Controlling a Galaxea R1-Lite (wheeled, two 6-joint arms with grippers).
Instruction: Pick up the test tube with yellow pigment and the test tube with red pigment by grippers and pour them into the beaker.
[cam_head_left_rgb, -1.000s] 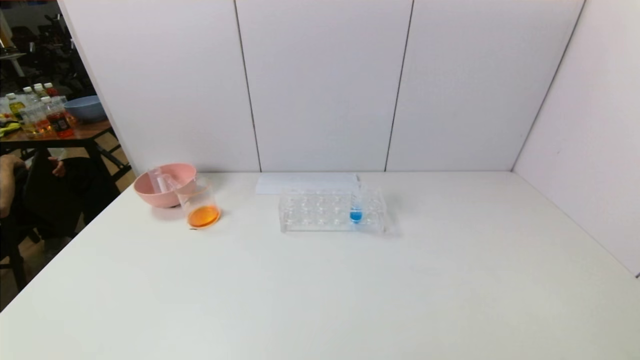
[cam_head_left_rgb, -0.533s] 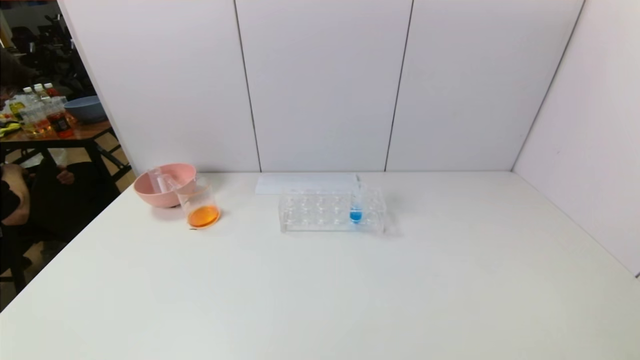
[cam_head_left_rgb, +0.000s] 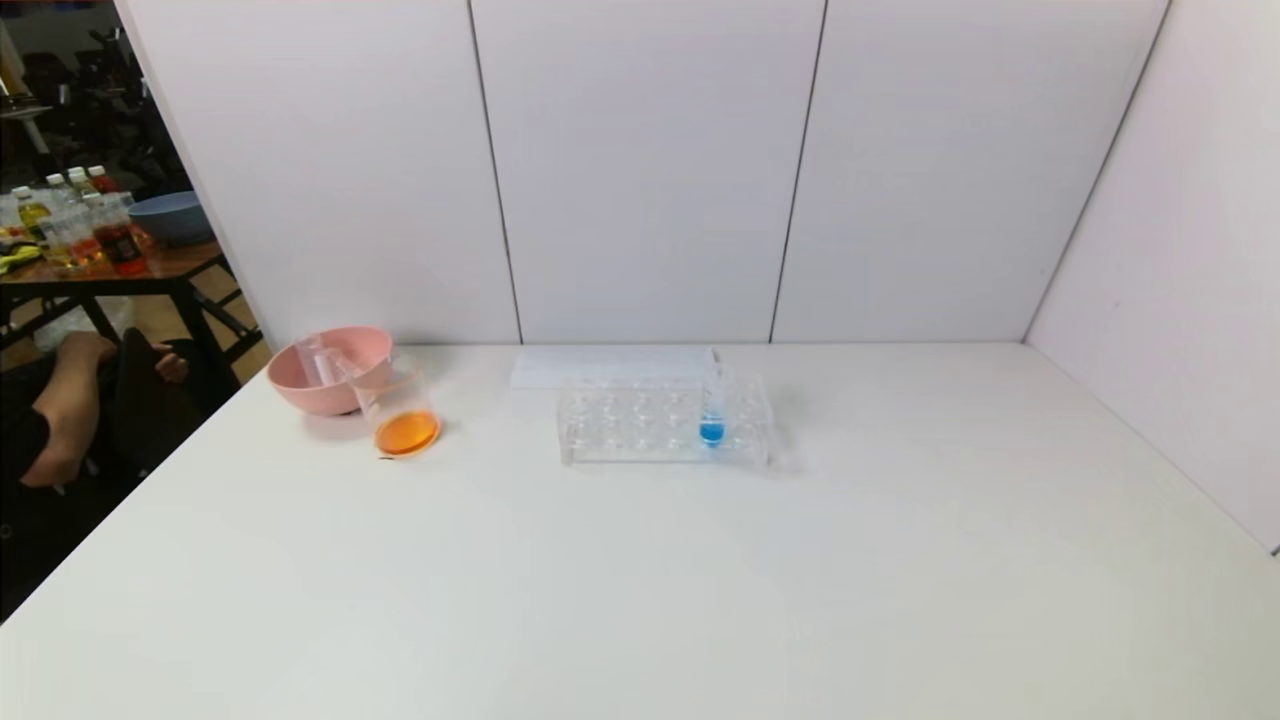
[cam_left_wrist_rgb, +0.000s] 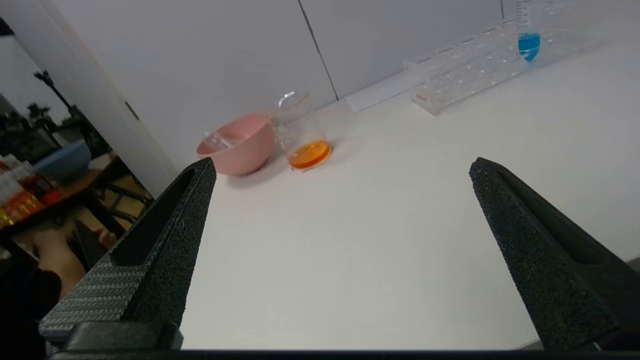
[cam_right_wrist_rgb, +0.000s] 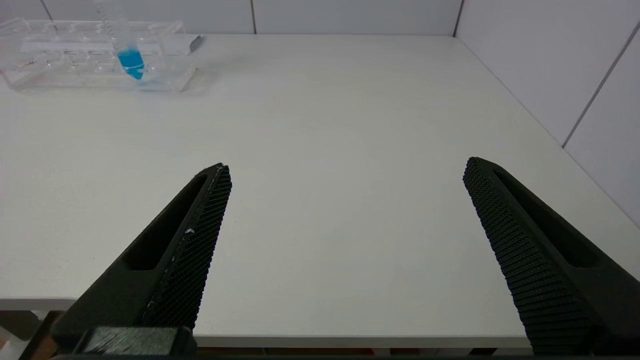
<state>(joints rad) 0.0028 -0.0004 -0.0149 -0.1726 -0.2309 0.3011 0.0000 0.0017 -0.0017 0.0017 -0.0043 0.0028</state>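
Head view: Neither arm appears in this view. The beaker (cam_head_left_rgb: 398, 412) stands on the table (cam_head_left_rgb: 640, 580), touching the front of the pink bowl (cam_head_left_rgb: 325, 370), and holds a shallow orange layer at its bottom. Clear tubes lean inside the bowl; their contents cannot be read. The tube rack (cam_head_left_rgb: 663, 422) holds only the blue-bottomed tube (cam_head_left_rgb: 712, 415). Compared with one second ago, nothing on the table has shifted; only the person at the far left has changed posture.

Left wrist view: The left gripper (cam_left_wrist_rgb: 340, 167) hangs over the near table edge, fingers spread wide, nothing between them. The beaker (cam_left_wrist_rgb: 302, 132) and bowl (cam_left_wrist_rgb: 239, 143) lie well ahead of the fingertips, the rack (cam_left_wrist_rgb: 470, 70) farther ahead toward the other side.

Right wrist view: The right gripper (cam_right_wrist_rgb: 345, 167) is likewise parted wide and empty above the near edge. The rack (cam_right_wrist_rgb: 95, 55) and blue tube (cam_right_wrist_rgb: 125, 42) lie well ahead, off toward the left arm's side.

Assessment: The unchanged scene, the orange mix in the beaker and the rack without yellow or red tubes indicate both pours are probably complete and the right arm parked, while the left arm is still moving down.
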